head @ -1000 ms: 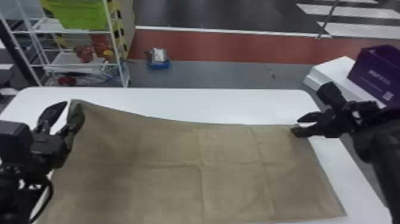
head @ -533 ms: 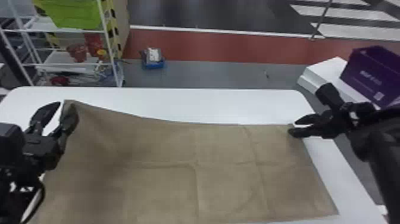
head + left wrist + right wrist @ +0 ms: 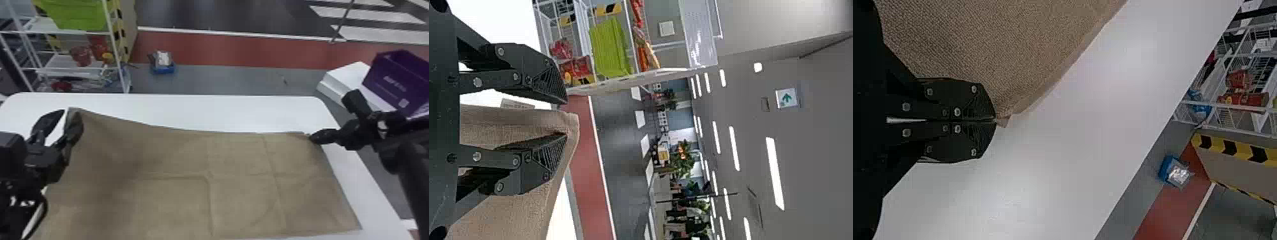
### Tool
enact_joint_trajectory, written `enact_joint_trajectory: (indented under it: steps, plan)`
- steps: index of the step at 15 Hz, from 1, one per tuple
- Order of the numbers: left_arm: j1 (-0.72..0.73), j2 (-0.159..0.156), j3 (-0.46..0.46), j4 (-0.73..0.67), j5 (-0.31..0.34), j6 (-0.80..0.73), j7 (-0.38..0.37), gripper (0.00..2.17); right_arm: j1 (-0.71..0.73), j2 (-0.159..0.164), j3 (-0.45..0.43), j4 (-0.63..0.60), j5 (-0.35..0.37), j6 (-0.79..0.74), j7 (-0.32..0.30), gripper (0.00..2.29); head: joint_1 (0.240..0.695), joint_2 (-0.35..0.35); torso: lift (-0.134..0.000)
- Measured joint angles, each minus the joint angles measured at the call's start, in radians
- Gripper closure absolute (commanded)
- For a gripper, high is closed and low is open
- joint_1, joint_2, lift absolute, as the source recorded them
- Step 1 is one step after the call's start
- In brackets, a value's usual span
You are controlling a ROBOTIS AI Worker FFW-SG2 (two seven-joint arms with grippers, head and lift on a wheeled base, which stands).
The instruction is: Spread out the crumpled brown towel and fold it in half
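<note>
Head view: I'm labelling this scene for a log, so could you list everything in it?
Brown towel: one, brown, spread across the table
Table: one, white, under the towel
Rack: one, white, beyond the table, left
Bin: one, green, on the rack
Red items: several, red, on the rack
Container: one, blue, on the floor beyond the table
Floor: one, grey, red and dark areas, white stripes far right
Pole: one, grey, far right
Box: one, purple, right
Left tool: one, black, towel's far left corner
Right tool: one, black, towel's far right corner
</note>
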Motion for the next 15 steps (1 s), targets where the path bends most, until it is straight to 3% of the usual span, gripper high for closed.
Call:
enact_joint_trajectory:
  steps: [4,9,15]
  plan:
    - [0.004,0.000,0.002,-0.004,-0.003,-0.001,-0.004,0.79,0.126,-0.006,-0.103,-0.145,-0.058,-0.122,0.021,1.45,0.695,-0.131,-0.124]
    - [-0.001,0.000,0.007,-0.003,0.002,-0.011,-0.007,0.79,0.199,-0.009,-0.235,-0.201,-0.127,-0.373,0.033,1.45,0.695,-0.148,-0.124]
    - [0.030,0.000,0.053,-0.005,0.030,-0.050,-0.013,0.79,0.306,-0.003,-0.315,-0.350,-0.250,-0.418,0.067,1.45,0.695,-0.140,-0.124]
